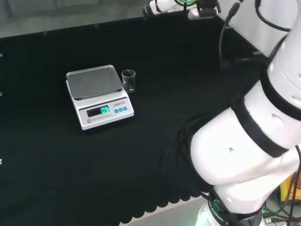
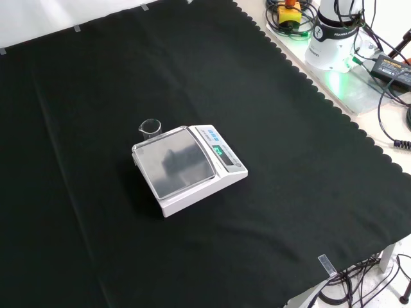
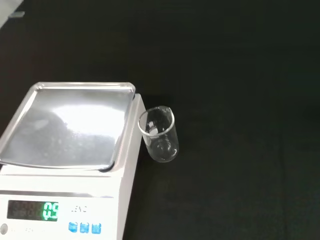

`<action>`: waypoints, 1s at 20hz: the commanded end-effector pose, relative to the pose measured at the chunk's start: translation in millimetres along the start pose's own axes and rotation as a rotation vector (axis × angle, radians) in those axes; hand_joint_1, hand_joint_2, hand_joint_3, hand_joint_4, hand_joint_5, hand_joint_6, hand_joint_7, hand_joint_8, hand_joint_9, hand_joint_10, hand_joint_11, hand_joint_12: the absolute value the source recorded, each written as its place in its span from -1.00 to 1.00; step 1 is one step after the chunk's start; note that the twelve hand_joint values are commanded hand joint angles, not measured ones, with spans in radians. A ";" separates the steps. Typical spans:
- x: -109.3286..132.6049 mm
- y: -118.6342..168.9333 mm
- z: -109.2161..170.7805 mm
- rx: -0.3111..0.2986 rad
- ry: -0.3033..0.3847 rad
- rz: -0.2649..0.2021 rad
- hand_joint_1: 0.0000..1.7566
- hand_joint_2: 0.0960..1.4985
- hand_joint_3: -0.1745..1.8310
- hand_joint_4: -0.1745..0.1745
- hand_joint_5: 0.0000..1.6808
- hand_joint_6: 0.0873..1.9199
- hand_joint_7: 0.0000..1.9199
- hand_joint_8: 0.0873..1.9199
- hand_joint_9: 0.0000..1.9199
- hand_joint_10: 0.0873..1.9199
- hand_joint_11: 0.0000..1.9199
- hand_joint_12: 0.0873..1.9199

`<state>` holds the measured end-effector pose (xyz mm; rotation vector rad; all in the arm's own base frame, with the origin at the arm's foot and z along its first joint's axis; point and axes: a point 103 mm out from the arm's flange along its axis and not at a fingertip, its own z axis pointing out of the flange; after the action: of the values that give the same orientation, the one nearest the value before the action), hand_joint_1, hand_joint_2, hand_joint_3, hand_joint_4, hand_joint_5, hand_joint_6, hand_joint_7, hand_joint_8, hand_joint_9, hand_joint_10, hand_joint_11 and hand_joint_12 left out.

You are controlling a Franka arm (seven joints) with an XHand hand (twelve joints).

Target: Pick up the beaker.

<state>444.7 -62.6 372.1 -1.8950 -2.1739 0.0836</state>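
Observation:
A small clear glass beaker (image 1: 128, 80) stands upright on the black cloth, close beside the right edge of a white electronic scale (image 1: 96, 94) in the head view. In the front view the beaker (image 2: 150, 128) sits just behind the scale's far left corner. The wrist view looks down on the beaker (image 3: 158, 134) from some way above; it looks empty, and a narrow gap separates it from the scale (image 3: 70, 150). Nothing touches the beaker.
The scale (image 2: 186, 168) has a bare steel pan and a lit green display. A white and black end of the arm (image 1: 162, 7) shows at the head view's top edge, far from the beaker. Cables and the arm's base (image 2: 334, 32) lie beyond the cloth's scalloped edge.

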 end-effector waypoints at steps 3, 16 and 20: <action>-19.2 60.0 26.2 0.052 -0.017 -0.082 -0.50 0.08 -0.70 -0.29 -0.75 -1.00 -1.00 -0.33 -1.00 -0.32 -0.87 0.53; 0.3 108.9 66.8 0.135 -0.073 -0.131 -0.41 0.07 -0.72 -0.35 -0.74 -1.00 -0.99 -0.24 -1.00 -0.16 -0.81 0.52; 7.2 117.7 71.4 0.139 -0.083 -0.125 -0.40 0.07 -0.72 -0.36 -0.73 -1.00 -0.99 -0.23 -1.00 -0.12 -0.79 0.51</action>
<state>518.6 -53.4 299.1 -1.7560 -2.2312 0.2534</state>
